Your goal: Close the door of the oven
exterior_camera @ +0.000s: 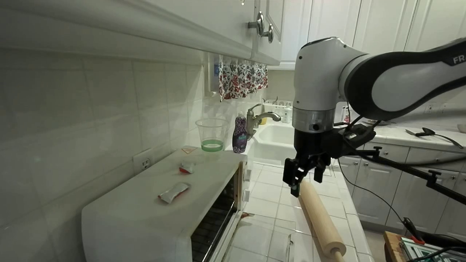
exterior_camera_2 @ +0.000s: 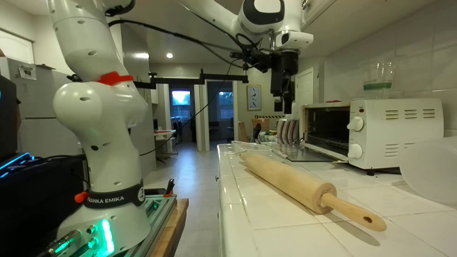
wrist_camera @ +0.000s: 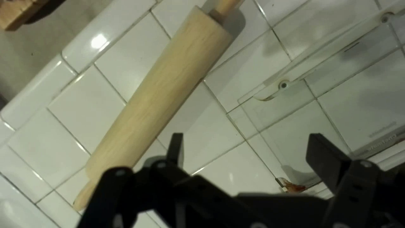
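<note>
Below me, the white-tiled counter bears a pale wooden rolling pin, boxy white oven and, perhaps, its clear-glass door.

Site is presenting as a kitchen: sink, faucet, wall cabinets, oven and rolling pin are showing.

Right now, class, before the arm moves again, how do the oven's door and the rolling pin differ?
The door is a flat panel, while the rolling pin is a cylinder that narrows at both ends. Tiles show through the door's clear window; the rolling pin is opaque, pale wood. The door is lowered open from the oven, while the rolling pin lies on the tiled counter. Both are roughly level.
</note>
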Tool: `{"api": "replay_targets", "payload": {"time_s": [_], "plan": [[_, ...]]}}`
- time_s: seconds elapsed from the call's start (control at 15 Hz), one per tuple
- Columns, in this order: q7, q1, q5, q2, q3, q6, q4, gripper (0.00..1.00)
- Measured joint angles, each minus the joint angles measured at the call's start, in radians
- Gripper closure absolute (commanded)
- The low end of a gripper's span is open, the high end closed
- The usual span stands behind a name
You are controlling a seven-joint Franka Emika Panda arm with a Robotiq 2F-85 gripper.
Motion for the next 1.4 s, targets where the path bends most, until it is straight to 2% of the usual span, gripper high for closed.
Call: {"api": "replay_targets", "payload": {"time_s": [0.27,0.53,0.73,0.87,1.0,1.4], "plan": [[0.212,0.007,0.063,0.002,0.021,0.010,0.003,0.00],[0.468,0.021,0.072,0.011,0.067,0.097,0.003,0.00],[0.685,0.030,0.030,0.020,0.130,0.188,-0.001,0.00],[0.799,0.045,-0.034,0.024,0.168,0.208,-0.002,0.00],[0.844,0.061,-0.063,0.026,0.187,0.211,-0.002,0.00],[0.855,0.066,-0.081,0.030,0.185,0.233,-0.003,0.00]]}}
